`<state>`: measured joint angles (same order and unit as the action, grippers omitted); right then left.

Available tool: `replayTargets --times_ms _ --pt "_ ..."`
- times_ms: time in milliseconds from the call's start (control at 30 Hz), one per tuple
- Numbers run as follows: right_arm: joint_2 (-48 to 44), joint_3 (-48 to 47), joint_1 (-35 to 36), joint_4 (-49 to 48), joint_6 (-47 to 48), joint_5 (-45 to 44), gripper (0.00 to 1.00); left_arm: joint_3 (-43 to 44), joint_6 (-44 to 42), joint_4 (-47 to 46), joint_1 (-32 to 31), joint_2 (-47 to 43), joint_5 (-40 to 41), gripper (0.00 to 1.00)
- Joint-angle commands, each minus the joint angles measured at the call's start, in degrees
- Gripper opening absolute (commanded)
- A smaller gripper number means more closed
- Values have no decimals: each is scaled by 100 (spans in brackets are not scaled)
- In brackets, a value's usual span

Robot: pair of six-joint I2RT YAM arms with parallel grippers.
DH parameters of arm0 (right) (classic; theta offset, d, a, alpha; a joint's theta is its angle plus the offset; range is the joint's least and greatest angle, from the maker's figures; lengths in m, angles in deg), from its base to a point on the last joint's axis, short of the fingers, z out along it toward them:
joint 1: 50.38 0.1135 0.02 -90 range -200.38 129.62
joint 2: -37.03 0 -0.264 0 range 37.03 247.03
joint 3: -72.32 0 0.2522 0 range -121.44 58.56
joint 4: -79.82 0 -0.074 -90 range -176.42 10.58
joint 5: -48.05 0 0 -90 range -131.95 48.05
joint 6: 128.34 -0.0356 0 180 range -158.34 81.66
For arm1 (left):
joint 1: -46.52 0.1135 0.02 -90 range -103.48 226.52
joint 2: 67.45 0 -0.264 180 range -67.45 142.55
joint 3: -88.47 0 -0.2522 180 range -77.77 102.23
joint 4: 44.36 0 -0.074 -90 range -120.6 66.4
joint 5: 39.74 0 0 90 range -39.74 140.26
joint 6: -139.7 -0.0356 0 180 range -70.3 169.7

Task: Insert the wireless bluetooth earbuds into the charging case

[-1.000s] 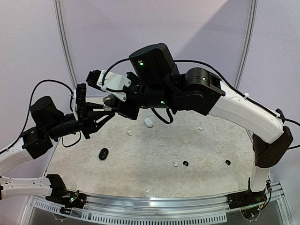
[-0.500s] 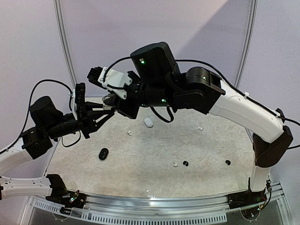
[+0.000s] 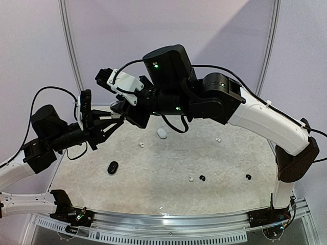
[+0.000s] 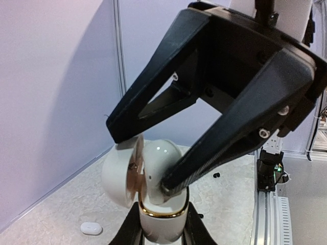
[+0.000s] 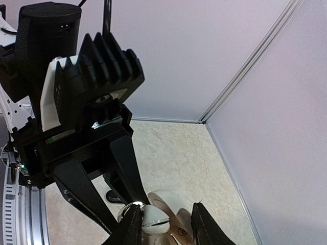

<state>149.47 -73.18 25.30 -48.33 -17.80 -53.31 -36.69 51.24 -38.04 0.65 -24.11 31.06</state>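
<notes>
My left gripper [image 4: 162, 230] is shut on the base of a white, gold-rimmed charging case [image 4: 162, 217], held upright above the table's back left. Its lid [image 4: 117, 176] is flipped open to the left. A white earbud [image 4: 159, 163] sits in the case mouth. My right gripper [image 4: 145, 162] comes down over it partly open: one finger [image 4: 225, 138] presses on the bud and the other [image 4: 140, 104] reaches the lid's edge. In the right wrist view the earbud [image 5: 153, 218] lies against the left finger, with the lid [image 5: 176, 204] between the jaws. Both grippers meet at the case [image 3: 118, 108].
On the table lie a shut white case [image 3: 162, 133], a black case [image 3: 113, 167], white earbuds [image 3: 141, 145] [image 3: 218, 140] [image 3: 191, 179] and black earbuds [image 3: 202, 177] [image 3: 248, 176]. Walls close off the back and left. A metal rail [image 3: 168, 219] runs along the near edge.
The right wrist has risen slightly over the case. The left arm and the case have stayed in place.
</notes>
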Motion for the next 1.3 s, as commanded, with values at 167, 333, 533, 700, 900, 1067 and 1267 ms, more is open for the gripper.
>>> replayTargets --times_ms 167,333,533,700,900,1067,1267 --pt "146 71 34 347 -80 390 38 137 -23 -615 -72 -132 85 0" --pt "206 61 29 316 -50 348 40 133 68 -625 -72 -136 87 0" --pt "219 42 33 237 -66 330 43 129 263 -602 -72 -142 129 0" --pt "200 -189 26 33 -140 702 51 69 479 -494 -63 -149 364 0" --pt "82 -185 33 -48 -207 726 59 28 488 -455 -45 -167 358 0" --pt "-174 -133 29 -451 -393 787 58 -25 513 -429 -28 -182 389 0" --pt "-619 215 33 -858 -638 926 52 -65 519 -433 -11 -198 410 0"
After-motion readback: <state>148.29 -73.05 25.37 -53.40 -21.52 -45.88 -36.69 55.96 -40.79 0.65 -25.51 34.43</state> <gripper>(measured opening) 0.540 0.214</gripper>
